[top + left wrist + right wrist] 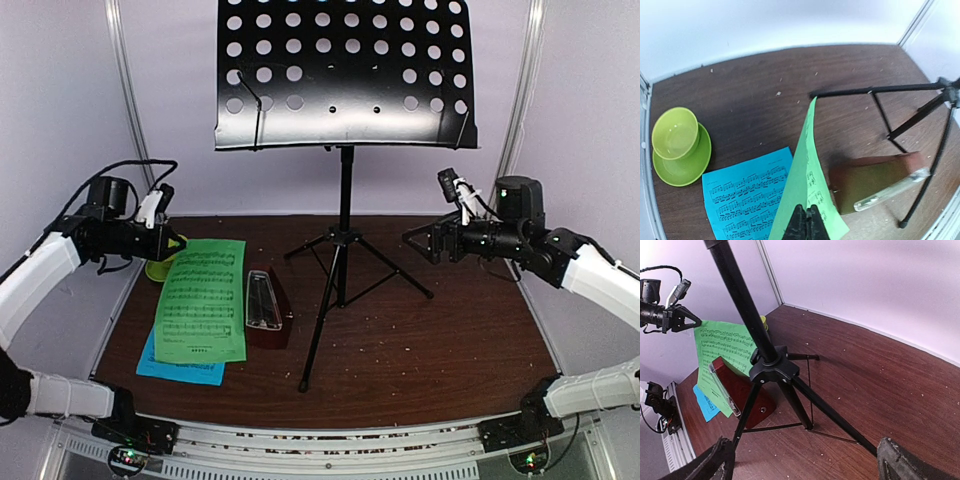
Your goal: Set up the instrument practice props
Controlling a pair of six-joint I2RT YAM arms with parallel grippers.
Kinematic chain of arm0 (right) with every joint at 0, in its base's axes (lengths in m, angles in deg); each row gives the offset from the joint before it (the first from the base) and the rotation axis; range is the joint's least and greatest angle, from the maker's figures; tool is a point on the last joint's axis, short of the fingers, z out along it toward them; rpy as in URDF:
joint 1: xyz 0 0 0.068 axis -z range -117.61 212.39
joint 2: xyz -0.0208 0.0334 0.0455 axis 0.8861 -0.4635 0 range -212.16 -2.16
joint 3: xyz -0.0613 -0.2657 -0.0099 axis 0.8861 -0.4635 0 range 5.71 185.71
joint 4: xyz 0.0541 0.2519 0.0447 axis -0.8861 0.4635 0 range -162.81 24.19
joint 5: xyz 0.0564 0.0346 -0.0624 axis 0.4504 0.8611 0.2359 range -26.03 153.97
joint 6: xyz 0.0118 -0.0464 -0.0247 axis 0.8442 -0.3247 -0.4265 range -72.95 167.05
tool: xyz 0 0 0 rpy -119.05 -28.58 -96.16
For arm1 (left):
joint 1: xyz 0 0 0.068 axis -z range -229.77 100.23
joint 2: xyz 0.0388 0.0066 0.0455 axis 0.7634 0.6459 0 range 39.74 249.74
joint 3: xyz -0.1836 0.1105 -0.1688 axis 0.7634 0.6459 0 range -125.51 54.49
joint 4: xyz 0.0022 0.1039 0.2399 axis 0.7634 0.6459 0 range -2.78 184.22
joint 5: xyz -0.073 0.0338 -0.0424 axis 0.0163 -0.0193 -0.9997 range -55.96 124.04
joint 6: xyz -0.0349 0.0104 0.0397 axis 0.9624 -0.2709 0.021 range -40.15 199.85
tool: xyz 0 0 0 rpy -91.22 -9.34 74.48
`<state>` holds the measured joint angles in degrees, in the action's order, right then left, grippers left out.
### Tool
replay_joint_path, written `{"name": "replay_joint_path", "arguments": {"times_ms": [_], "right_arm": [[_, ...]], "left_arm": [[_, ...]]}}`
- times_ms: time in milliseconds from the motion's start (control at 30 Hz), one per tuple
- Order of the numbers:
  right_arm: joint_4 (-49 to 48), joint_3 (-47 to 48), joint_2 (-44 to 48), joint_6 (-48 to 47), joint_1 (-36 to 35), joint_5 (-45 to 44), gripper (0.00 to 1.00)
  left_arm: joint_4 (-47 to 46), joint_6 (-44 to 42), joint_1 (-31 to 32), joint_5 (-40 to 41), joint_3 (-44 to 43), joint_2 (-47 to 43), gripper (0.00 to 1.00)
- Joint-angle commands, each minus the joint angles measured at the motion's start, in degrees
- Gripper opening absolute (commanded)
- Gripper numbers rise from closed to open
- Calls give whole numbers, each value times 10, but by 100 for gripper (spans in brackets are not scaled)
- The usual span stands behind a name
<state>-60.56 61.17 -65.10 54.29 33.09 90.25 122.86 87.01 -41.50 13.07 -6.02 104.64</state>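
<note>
Our left end effector (pixel 178 243) (pixel 807 222) is closed on the green sheet of music (pixel 203 300) (pixel 807 165), pinching it at one edge above the left side of the counter (pixel 450 330). The sheet is raised off the surface and hangs from the grip. From above, it covers most of the blue sheet of music (pixel 175 365) (pixel 747 195), which lies flat near the counter's near left corner.

Just right of the sheets we see the reddish-brown metronome (pixel 266 305) (pixel 875 182) (pixel 737 395), standing upright with its clear cover facing the counter's near edge. Toward the left edge sits a lime-green bowl (pixel 160 268) (pixel 674 132) on a matching saucer.

The black music stand (pixel 345 70) (pixel 740 295) is upright on its tripod around the middle of the counter, one leg reaching close to the metronome.

Our right end effector (pixel 420 240) (pixel 810 462) is wide open and holds nothing. It hovers over the right side of the counter, pointed at the stand's legs.
</note>
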Motion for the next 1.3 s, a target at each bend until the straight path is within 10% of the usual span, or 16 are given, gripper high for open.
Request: {"name": "replay_joint_path", "arguments": {"times_ms": [0,533,900,1267], "right_arm": [[-19,-12,22,-4,-25,5,100],[4,56,27,-72,-140,-33,100],[93,182,23,-156,-230,-73,100],[234,250,25,-252,-324,-170,100]], "left_arm": [[15,40,10,-6,4,-77,0],[173,73,140,-104,-165,-159,0],[182,96,385,-108,-380,26,0],[181,64,479,-172,-516,203,0]]}}
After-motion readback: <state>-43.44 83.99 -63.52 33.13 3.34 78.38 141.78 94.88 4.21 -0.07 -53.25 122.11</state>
